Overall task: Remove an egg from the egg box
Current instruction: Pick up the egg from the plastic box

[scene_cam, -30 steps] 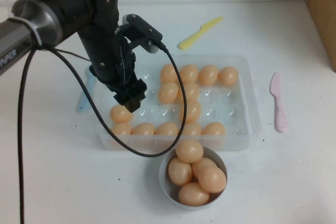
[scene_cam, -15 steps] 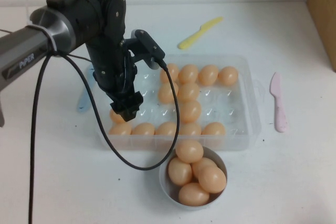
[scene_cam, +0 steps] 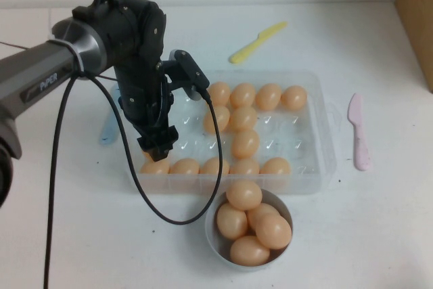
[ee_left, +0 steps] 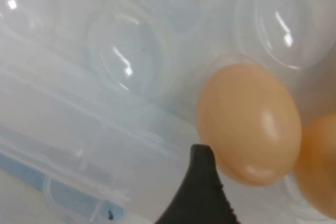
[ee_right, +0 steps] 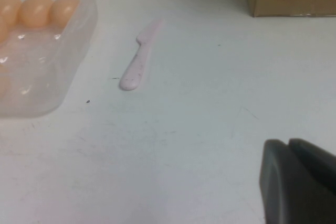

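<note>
Left gripper (scene_cam: 158,145): mine, low in the egg box (scene_cam: 318,126), over the egg (ee_left: 248,121); opening I cannot tell.
Right gripper (ee_right: 294,179): mine, above bare table, closed.

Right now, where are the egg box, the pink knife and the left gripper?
egg box (scene_cam: 323,160), high view, bare right wall.
pink knife (scene_cam: 359,133), high view, mid-blade.
left gripper (scene_cam: 158,145), high view, fingertips over the box's left cups.
</note>
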Tool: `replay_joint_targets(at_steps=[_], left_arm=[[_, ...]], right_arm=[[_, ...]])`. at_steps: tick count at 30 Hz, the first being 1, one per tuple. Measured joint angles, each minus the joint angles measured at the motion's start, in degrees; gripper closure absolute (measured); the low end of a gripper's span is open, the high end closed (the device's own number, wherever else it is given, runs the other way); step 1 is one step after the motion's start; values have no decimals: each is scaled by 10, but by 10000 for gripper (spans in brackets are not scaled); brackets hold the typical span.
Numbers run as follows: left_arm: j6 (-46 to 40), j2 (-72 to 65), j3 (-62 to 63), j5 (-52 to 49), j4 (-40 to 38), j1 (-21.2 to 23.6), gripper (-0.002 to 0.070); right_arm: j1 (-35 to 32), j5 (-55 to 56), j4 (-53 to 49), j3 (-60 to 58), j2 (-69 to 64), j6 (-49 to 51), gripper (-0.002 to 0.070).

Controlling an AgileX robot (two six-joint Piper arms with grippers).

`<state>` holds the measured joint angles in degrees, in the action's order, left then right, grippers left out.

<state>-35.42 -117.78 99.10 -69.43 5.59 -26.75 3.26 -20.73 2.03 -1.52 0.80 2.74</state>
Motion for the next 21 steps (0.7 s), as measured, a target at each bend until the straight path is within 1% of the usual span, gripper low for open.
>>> replay_joint_targets(at_steps=[9, 17, 19, 21], left_arm=[[0, -13, 0, 29, 3, 1, 171], [0, -24, 0, 35, 3, 1, 172], [0, -26, 0, 36, 3, 1, 178], [0, -27, 0, 36, 3, 1, 200]], right_arm=[[0, 0, 0, 0, 0, 0, 694], [0, 0, 0, 0, 0, 0, 694], [0, 0, 0, 0, 0, 0, 694], [0, 0, 0, 0, 0, 0, 694]])
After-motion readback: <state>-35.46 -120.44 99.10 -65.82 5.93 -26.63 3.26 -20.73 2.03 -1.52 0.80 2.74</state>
